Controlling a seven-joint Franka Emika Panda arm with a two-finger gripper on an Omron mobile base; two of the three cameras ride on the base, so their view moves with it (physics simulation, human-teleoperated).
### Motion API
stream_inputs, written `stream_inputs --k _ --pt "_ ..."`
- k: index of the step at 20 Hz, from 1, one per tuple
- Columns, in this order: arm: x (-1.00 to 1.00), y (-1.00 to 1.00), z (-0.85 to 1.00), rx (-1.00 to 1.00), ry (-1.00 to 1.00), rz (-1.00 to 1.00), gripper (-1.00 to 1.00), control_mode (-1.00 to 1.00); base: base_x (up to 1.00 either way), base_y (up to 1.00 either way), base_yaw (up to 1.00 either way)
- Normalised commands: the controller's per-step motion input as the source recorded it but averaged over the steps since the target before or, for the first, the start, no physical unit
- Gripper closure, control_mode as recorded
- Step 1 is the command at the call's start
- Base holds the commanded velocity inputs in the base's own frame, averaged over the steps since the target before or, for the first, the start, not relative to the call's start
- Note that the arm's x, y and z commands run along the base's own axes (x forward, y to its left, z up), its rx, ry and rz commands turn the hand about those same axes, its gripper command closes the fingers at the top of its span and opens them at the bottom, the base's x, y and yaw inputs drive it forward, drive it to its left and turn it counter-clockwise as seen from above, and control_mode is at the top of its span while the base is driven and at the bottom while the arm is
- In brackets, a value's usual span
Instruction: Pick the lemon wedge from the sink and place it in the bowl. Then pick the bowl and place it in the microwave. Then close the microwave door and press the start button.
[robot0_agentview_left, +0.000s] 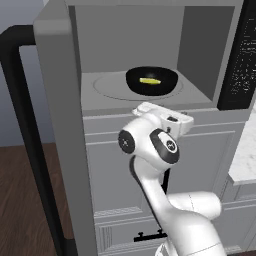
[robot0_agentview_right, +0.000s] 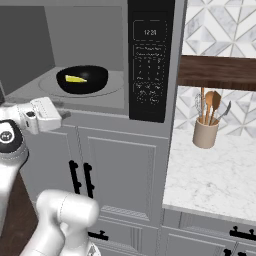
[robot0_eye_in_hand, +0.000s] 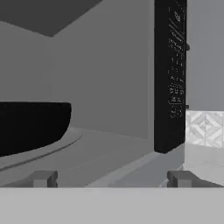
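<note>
bowl (robot0_agentview_left: 152, 81) inside microwave (robot0_agentview_left: 100, 60), hand (robot0_eye_in_hand: 111, 178) outside, empty

A glossy black bowl (robot0_agentview_left: 152, 81) is sitting upright on the round turntable inside the open grey microwave (robot0_agentview_left: 125, 50). A small yellow lemon wedge (robot0_agentview_left: 149, 80) is lying inside the bowl. The microwave door (robot0_agentview_left: 30, 140) is standing open at the left, its black handle running vertically.

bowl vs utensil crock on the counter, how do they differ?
The bowl is glossy black, wide and shallow; the utensil crock is tan, tall and narrow. The bowl sits inside the microwave on the turntable; the crock stands on the marble counter. The bowl holds the lemon wedge; the crock holds upright utensils. Both are round, open-topped containers.
</note>
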Motion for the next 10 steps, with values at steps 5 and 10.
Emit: stream_inputs --k 5,10 --pt "-0.63 0.27 -0.21 -0.57 -0.17 0.00 -1.00 -1.00 0.00 0.00 0.00" --pt "-0.43 0.44 -0.35 -0.54 -0.15 0.00 -1.00 -1.00 0.00 0.00 0.00"
